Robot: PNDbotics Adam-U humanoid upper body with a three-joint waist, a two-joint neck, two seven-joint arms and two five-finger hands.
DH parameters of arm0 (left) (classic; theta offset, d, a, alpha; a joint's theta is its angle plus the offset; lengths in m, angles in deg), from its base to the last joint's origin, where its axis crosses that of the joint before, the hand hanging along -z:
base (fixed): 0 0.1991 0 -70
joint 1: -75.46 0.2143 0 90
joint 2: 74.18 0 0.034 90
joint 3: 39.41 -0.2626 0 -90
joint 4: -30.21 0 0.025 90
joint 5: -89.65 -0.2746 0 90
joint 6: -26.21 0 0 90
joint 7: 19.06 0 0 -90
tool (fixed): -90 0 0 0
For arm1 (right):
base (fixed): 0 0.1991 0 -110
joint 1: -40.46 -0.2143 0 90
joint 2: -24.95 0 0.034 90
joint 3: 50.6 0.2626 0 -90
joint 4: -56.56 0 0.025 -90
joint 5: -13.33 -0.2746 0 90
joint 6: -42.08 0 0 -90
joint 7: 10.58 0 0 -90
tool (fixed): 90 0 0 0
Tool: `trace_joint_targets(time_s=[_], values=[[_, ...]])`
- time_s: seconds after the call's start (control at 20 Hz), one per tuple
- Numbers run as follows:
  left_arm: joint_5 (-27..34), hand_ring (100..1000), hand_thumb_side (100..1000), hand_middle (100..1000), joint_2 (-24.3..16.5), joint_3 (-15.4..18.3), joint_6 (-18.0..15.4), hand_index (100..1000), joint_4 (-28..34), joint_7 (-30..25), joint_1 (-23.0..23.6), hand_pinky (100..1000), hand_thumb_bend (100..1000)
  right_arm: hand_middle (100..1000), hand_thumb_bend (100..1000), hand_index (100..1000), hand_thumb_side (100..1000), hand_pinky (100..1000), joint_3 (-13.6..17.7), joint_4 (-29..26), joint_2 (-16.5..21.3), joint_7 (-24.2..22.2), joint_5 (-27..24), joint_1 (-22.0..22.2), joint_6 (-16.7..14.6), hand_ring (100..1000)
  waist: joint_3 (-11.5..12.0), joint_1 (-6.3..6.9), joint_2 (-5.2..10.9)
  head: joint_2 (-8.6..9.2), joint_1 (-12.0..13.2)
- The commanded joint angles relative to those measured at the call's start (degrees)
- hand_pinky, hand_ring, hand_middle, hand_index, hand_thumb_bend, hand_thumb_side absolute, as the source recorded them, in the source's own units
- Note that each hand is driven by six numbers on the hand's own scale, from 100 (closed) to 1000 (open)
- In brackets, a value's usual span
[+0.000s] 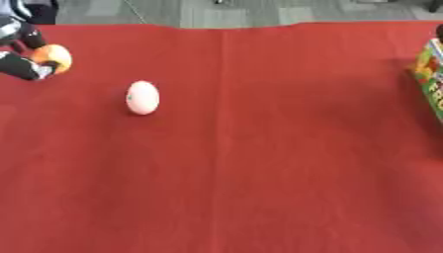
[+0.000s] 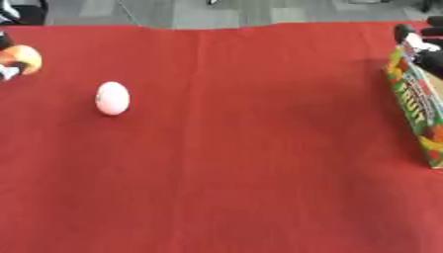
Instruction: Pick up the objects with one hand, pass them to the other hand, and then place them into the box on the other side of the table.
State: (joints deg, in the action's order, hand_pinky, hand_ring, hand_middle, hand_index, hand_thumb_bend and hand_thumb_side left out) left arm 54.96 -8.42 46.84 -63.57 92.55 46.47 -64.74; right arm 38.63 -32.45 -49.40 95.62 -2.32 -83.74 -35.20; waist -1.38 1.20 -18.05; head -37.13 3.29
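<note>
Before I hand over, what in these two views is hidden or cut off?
- Left hand, left eye view: cut by the left edge; its fingers curl round an orange object of unclear kind.
- Box, right eye view: cut by the right edge, inside unseen.
- Right hand: only dark and white parts behind the box.

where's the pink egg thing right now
The pink egg lies alone on the red cloth on the table's left side, just right of and nearer than the left hand, which grips an orange ball.
</note>
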Motion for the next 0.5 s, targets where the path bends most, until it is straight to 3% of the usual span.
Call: trace_joint_targets(time_s=[0.05, 0.5], values=[[3.4, 717, 100, 613, -3.6, -0.5, -0.5, 492, 5.8, 0.0, 0.7, 728, 227, 695, 480, 769, 307, 778, 0.6, -0.7, 2.4, 0.0, -0.3, -0.4, -0.1, 784, 0.3, 0.13, 4.09, -0.07, 0.3], [12.7, 701, 100, 602, -5.7, -1.7, 1.0, 493, 21.2, 3.1, 7.9, 720, 217, 699, 484, 769, 304, 778, 0.6, -0.9, 2.6, -0.3, -0.1, 0.1, 0.3, 786, 1.3, 0.15, 5.2, -0.31, -0.2]])
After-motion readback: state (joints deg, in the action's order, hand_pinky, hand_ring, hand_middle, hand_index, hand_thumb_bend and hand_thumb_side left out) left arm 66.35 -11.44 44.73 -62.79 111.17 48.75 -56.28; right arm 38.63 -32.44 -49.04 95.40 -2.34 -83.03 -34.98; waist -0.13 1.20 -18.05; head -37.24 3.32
